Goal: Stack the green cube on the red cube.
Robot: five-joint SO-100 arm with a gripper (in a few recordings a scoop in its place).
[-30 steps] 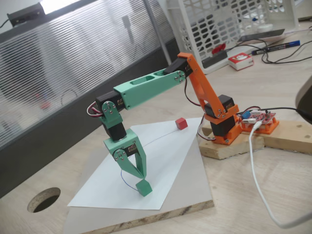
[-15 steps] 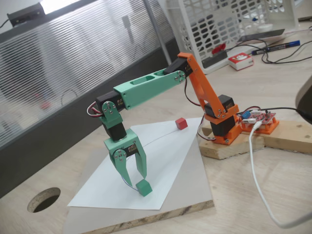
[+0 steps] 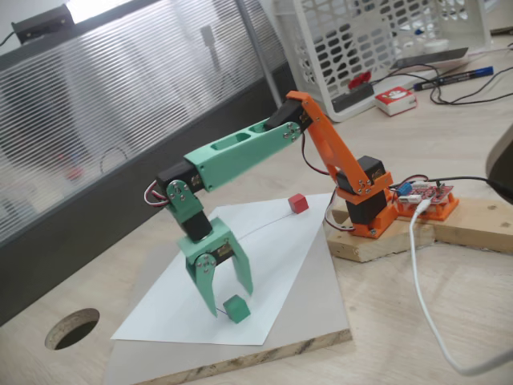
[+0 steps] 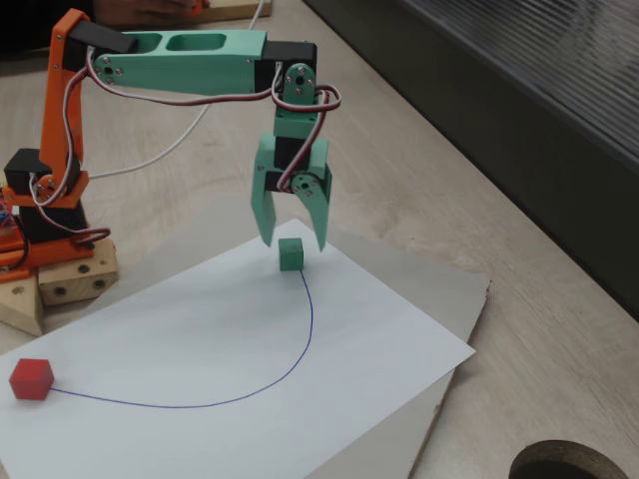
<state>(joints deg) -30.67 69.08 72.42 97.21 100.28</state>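
Gripper (image 3: 228, 298) is hanging w/ fingers spread wide, holding nothing, tips pointing down at the green cube (image 3: 235, 308). Cube's sitting on the white paper (image 3: 272, 265), just below and between the tips, maybe a touch toward the right finger in one fixed view; in the other it's looking centred (image 4: 291, 253). Red cube (image 3: 298, 203) is lying well apart, toward the orange base (image 3: 365, 210), at the far end of the blue pen line (image 4: 300, 344). Nothing's standing in the way btw them. Basket (image 3: 377, 40) is sitting well back.
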